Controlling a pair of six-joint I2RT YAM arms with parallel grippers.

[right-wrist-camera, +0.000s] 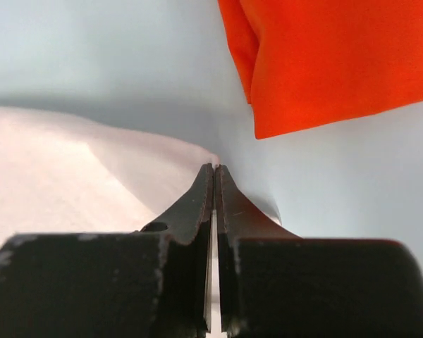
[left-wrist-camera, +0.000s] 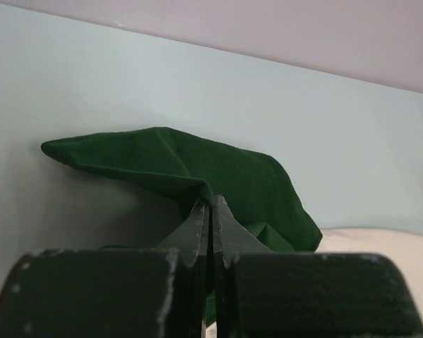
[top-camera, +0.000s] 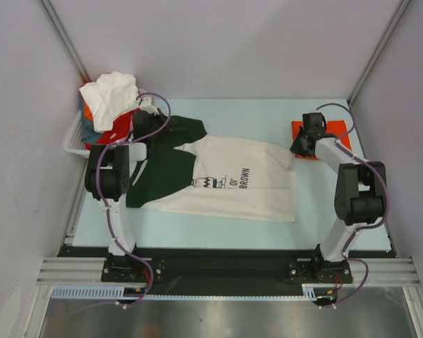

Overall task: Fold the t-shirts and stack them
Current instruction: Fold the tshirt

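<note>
Fold start on cream shirt (top-camera: 254, 197): left gripper (left-wrist-camera: 211, 203) clamps green sleeve (left-wrist-camera: 197, 162), right gripper (right-wrist-camera: 215, 169) clamps hem corner (right-wrist-camera: 176, 156); lift evenly next.

Cream t-shirt (top-camera: 248, 189), dark green sleeves (top-camera: 157, 177); orange-red t-shirt (top-camera: 342, 133).

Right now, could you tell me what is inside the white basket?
A crumpled white shirt tops the pile in the basket; red cloth and orange cloth show beneath. Some blue-grey cloth shows too.
</note>
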